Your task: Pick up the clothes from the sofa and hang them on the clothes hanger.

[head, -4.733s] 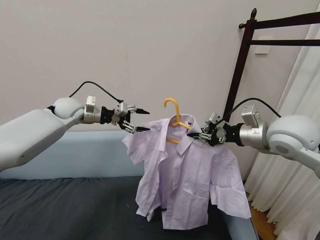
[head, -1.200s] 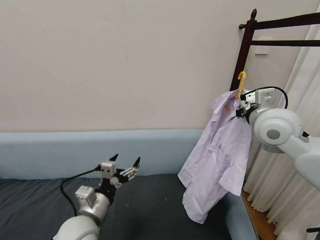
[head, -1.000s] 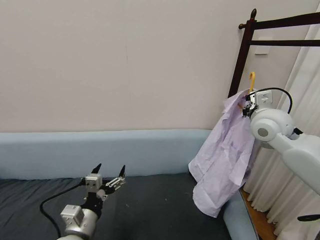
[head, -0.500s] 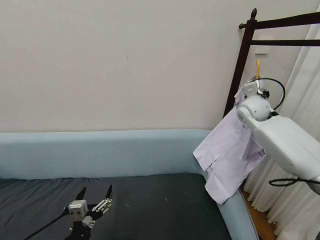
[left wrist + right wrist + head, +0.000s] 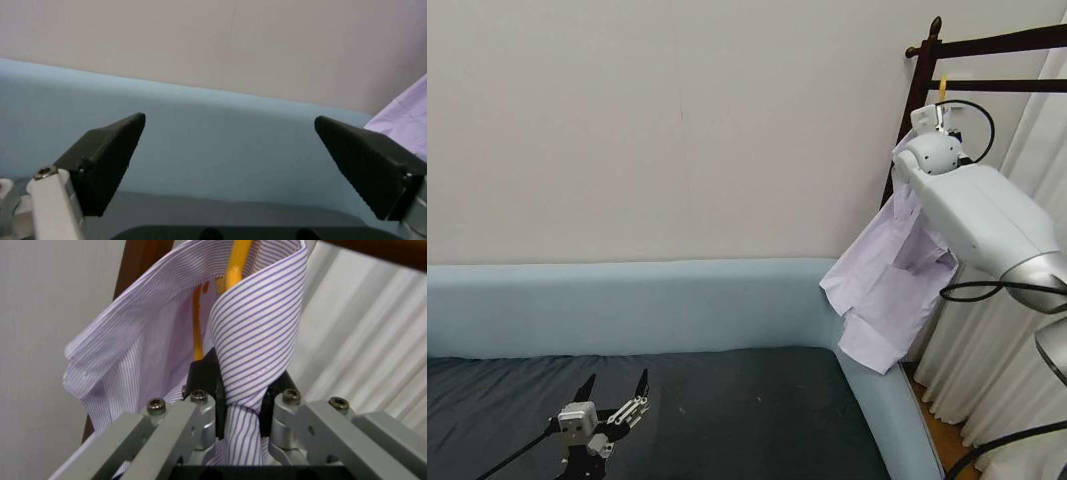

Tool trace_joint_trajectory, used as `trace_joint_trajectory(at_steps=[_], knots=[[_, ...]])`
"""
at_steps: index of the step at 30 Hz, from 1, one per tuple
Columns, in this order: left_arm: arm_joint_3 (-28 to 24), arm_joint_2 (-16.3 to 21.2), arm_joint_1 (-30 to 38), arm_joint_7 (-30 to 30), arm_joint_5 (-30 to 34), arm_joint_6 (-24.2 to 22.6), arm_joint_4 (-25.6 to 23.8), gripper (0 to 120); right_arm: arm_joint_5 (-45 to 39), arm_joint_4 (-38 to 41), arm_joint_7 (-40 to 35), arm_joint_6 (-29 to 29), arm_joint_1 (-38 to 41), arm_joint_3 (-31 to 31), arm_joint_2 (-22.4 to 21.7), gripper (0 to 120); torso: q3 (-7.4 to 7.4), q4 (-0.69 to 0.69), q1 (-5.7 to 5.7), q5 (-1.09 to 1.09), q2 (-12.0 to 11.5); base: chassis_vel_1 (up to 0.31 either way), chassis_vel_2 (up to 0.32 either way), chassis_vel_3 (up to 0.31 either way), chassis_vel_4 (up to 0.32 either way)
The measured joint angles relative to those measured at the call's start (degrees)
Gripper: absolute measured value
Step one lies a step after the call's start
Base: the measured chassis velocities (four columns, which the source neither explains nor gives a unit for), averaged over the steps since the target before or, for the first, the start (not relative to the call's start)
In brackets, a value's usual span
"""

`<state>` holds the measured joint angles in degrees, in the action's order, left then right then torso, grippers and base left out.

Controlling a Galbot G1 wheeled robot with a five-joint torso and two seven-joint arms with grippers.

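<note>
shirt (image 5: 882, 290) clamped in right gripper (image 5: 240, 406) fingers, beside rack (image 5: 915, 90), left gripper (image 5: 617, 380) fingers apart above sofa (image 5: 677, 300)

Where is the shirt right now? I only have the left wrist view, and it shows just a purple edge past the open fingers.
Observer: The shirt hangs from the right gripper, raised beside the dark wooden rack.
Operator: Gripping cloth or hanger?
Observer: Its fingers are shut on the striped collar cloth; the yellow hanger rises right above them.
Operator: Hook over the bar?
Observer: Cannot tell; in the head view the hanger's tip sits level with the lower crossbar.
</note>
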<state>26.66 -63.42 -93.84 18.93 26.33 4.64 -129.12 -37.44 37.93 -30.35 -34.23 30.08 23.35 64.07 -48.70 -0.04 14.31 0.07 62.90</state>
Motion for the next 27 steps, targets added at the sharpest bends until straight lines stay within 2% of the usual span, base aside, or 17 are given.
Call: trace_joint_trajectory(at_steps=[4,8,17,23,27], knots=[[-0.7,0.4,0.7,0.2,0.2,-0.1,0.0,100,-1.0,-4.8,2.6,-0.7,4.2,0.0,2.1,10,0.01,0.04,0.00,-0.03,0.0,0.000,0.000,0.000,0.000],[-1.1,0.9,1.7,0.4,0.2,-0.2,-0.2,100,-1.5,-9.4,4.8,-1.7,6.5,-0.3,3.6,10,0.01,0.02,0.00,-0.03,0.0,0.000,0.000,0.000,0.000],[-0.4,1.5,2.5,0.6,0.9,-0.5,-1.5,100,-3.6,-13.8,6.0,-3.8,6.6,-2.1,4.1,10,0.00,0.02,0.00,0.00,0.0,0.000,0.000,0.000,0.000],[-0.3,0.9,1.7,0.7,0.9,-0.4,-1.4,100,-4.0,-9.3,7.5,-5.6,4.6,-1.8,1.8,10,0.01,0.00,0.00,0.00,0.0,0.000,0.000,0.000,0.000],[-0.5,0.4,1.7,0.9,0.9,-0.4,-1.6,100,-3.4,-4.7,9.4,-5.1,2.8,-1.1,0.4,18,0.01,0.01,-0.01,0.00,0.0,0.000,0.000,0.000,0.000]])
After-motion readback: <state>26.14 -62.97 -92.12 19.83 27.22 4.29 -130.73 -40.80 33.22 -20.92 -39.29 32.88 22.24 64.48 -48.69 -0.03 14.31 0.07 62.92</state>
